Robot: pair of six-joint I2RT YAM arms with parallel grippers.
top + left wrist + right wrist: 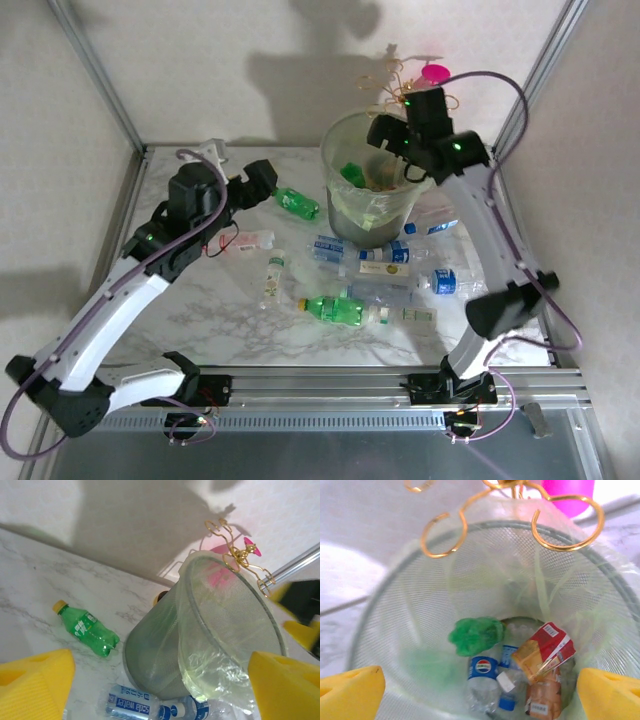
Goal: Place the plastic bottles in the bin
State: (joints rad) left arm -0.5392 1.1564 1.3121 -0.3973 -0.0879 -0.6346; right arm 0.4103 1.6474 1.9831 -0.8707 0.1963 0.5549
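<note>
The bin (372, 228) stands at the back middle of the table, lined with a yellowish bag. My right gripper (388, 140) hangs open over its mouth, nothing between its yellow pads (352, 692). Inside the bin (400, 630) lie a blurred green bottle (475, 635), a clear blue-labelled one (484, 672) and an orange-brown one (545, 652). My left gripper (262, 180) is open and empty, left of the bin (155, 645), high above the table. Several more plastic bottles lie in front of the bin, among them a green one (335, 310) and a soda water bottle (127, 705).
A pink-and-gold ornament (425, 75) (240, 555) (520, 505) stands right behind the bin, its gold wire loops close over the rim. Metal frame posts (115, 100) rise at both back corners. Bare marble (220, 320) lies at the front left.
</note>
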